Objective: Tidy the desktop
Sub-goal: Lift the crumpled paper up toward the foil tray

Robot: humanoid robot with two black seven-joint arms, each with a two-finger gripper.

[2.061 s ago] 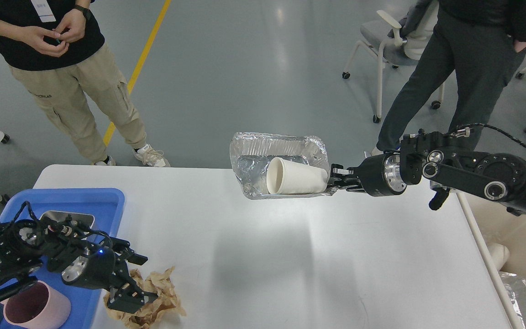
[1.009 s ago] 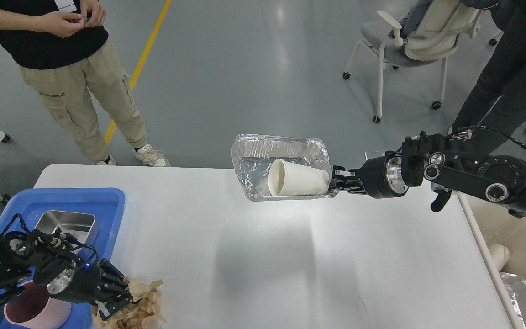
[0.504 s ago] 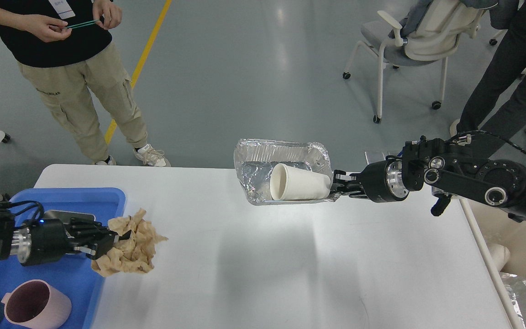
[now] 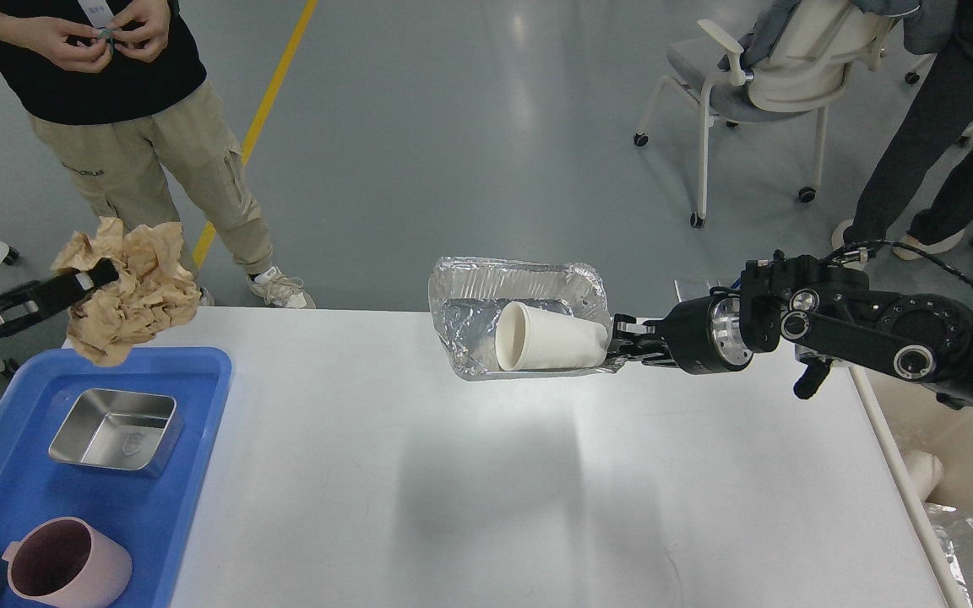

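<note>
Head view, operator: your left gripper (image 4: 94, 275) clamps crumpled brown paper (image 4: 127, 287), raised above blue tray (image 4: 199, 371) at left end of white surface (image 4: 495, 490). Right gripper (image 4: 622, 338) pinches foil tray (image 4: 520, 317) with paper cup (image 4: 550, 338) inside, lifted over surface's far edge.

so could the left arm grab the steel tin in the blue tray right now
Probably not yet. The left gripper is shut on the crumpled paper and held up above the tray's far edge. Nothing covers the tin, so the way down looks free once the paper is dropped.
</note>
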